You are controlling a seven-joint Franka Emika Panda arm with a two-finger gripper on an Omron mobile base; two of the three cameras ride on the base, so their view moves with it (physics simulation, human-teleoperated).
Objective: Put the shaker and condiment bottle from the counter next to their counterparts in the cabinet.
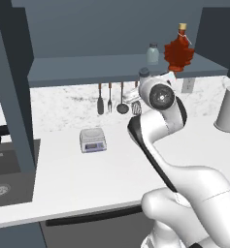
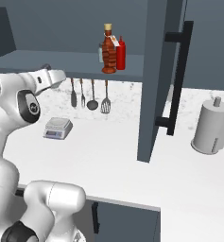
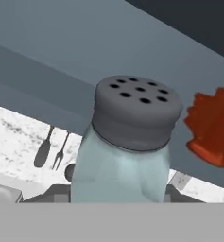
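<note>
Broad white counter (image 1: 102, 179) with marbled backsplash, below a dark slate-blue open wall cabinet (image 1: 87, 68) with one long shelf board. Grey cylindrical paper-towel holder (image 2: 209, 128) standing near the counter's right end; small grey kitchen scale (image 1: 92, 140) toward the back edge, beneath utensils hanging on the backsplash (image 2: 89, 94). On the shelf board near its front edge, a dark red-brown maple-leaf-shaped glass bottle (image 1: 178, 51) with cork cap and white tag, upright, just beside a slim bright red squeeze bottle (image 2: 121, 53); a small bluish-grey shaker with grey cap (image 1: 152, 53) upright on the shelf to the left. White arm's two-finger gripper (image 1: 146, 80) raised at the shelf's front edge, narrowed around a second pale translucent shaker with perforated grey cap (image 3: 127, 142), clear of the counter.
</note>
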